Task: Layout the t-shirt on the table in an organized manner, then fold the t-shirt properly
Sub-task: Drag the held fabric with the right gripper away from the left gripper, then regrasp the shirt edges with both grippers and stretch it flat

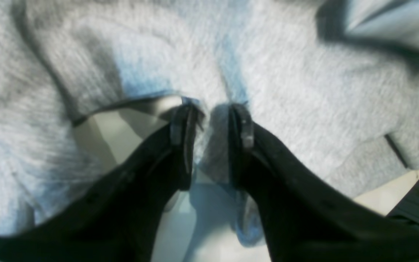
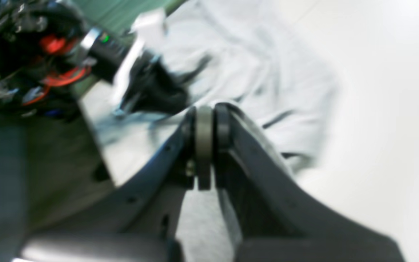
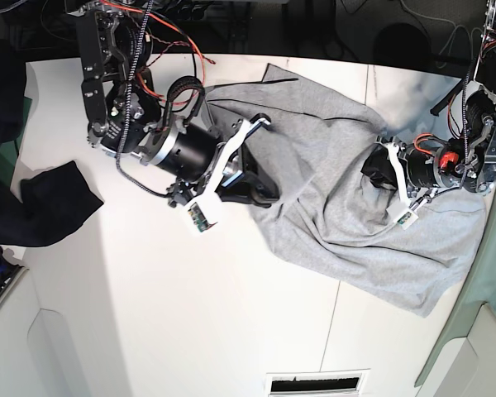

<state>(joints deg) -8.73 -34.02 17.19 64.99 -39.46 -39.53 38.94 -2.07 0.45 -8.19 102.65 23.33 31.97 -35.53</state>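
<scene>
Claw of the right arm is seen fully closed on the crumpled t-shirt on the counter, while the left claw, half-closed, is poised at a fold there; uneven pulling is judged likely to bunch it further.

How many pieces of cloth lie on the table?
2: a crumpled heather-grey cotton t-shirt between both arms, and a dark navy cloth at the white table's edge. None seems hidden.

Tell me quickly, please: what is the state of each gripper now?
Left gripper: part open at a fold of the t-shirt.
Right gripper: shut, holding the t-shirt.
</scene>
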